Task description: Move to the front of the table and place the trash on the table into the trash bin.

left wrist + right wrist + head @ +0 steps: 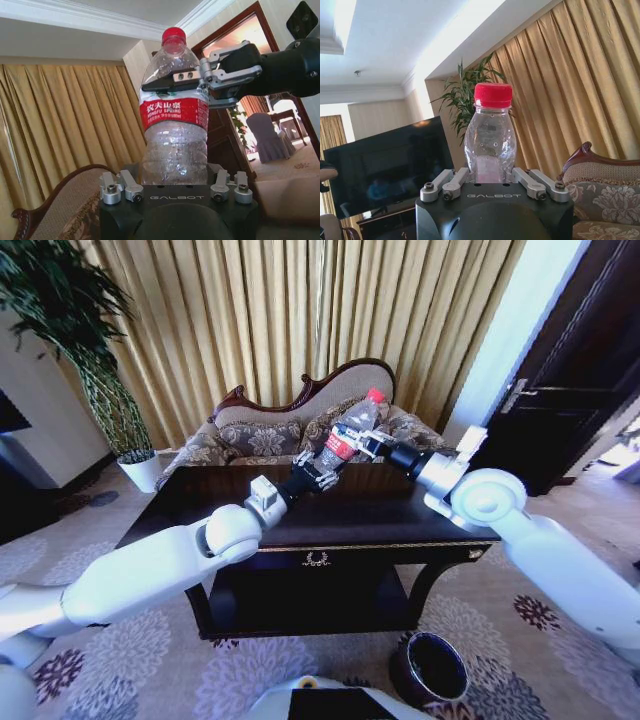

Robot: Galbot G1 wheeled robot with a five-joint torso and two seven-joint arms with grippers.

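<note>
Golden curtains (300,310) hang behind the dark worktop (380,510), and above it both arms meet. Left gripper (313,476) is opening at the base of the bottle (347,435), right gripper (370,443) pinched on its shoulder above the red label. Bottle tilts, red cap toward the sofa (300,420), clear of the worktop. Trash bin (430,670) sits on the carpet below the worktop's front right corner.

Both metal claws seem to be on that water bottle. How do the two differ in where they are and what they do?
The left gripper is opening around the bottle low, at its base below the red label; the right gripper clamps it higher, just above the label near the shoulder. The left reaches in from the table's near side, the right from its right end. Only the right is closed on the bottle, holding it above the table.
</note>
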